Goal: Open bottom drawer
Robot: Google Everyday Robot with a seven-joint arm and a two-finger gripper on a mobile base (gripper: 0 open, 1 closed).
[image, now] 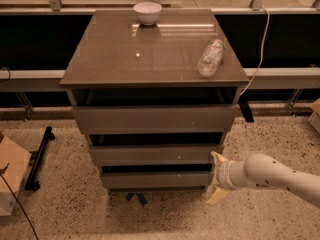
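The cabinet [150, 59] stands in the middle of a speckled stone floor [75, 214], with its back near a dark wall and a long pale rail [30, 75]. Its brown top is smooth and shiny (a spot of light shows on it). A white bowl [147, 12] sits at the back edge, and a clear plastic bottle [210, 58] lies on its side near the right edge. A white cable [257, 59] hangs down behind the right corner. On the left, a cardboard box [10, 179] and a black bar [39, 159] sit on the floor. The bottom drawer [155, 180] is the lowest one, close to the floor, under the middle drawer [155, 155] and the top drawer [155, 119], with a dark gap above it. The white arm [280, 176] comes in from the right, low down. The gripper [216, 177] is just beside the right end of the bottom drawer. Its two pale fingers [218, 159] are spread apart, one above the other, and hold nothing. I cannot tell if they touch the drawer.
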